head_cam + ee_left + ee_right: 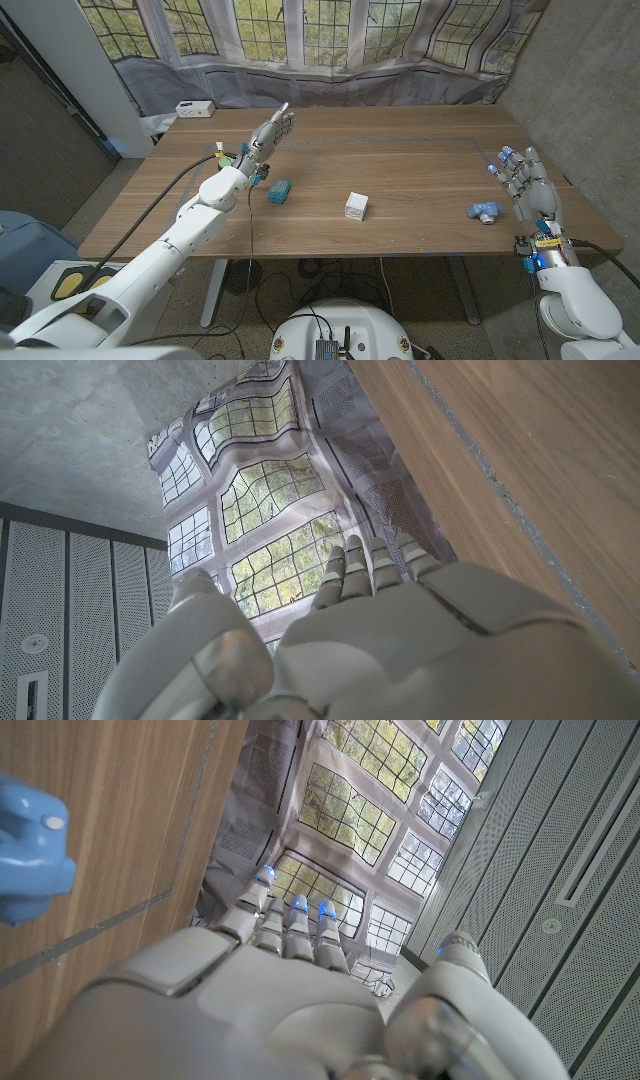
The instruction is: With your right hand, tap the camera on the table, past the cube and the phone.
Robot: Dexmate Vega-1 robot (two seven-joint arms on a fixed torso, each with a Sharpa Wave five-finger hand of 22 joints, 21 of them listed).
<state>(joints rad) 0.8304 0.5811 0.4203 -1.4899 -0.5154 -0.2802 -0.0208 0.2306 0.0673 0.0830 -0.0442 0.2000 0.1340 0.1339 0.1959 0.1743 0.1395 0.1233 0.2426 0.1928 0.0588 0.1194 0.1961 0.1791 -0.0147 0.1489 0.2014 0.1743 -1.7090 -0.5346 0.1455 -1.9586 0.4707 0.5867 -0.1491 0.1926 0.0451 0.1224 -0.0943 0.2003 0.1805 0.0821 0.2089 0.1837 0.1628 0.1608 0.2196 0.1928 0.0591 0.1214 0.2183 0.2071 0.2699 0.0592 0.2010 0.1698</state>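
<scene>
A small blue toy camera (pixel 484 212) lies near the table's right front, and it also shows in the right wrist view as a blue camera (pixel 30 835). A white cube (pixel 356 206) sits at the middle front. Left of it lies a teal phone (pixel 278 191). My right hand (pixel 530 186) is raised just right of the camera, fingers stretched apart and holding nothing; its palm (pixel 250 1010) shows in the wrist view. My left hand (pixel 270 130) hovers over the table's left part beyond the phone, fingers extended and empty, with its palm (pixel 400 640) toward the wrist camera.
A small white box (pixel 195 108) stands at the wooden table's (pixel 400 150) far left corner. Curtained windows run behind the table. A concrete wall stands to the right.
</scene>
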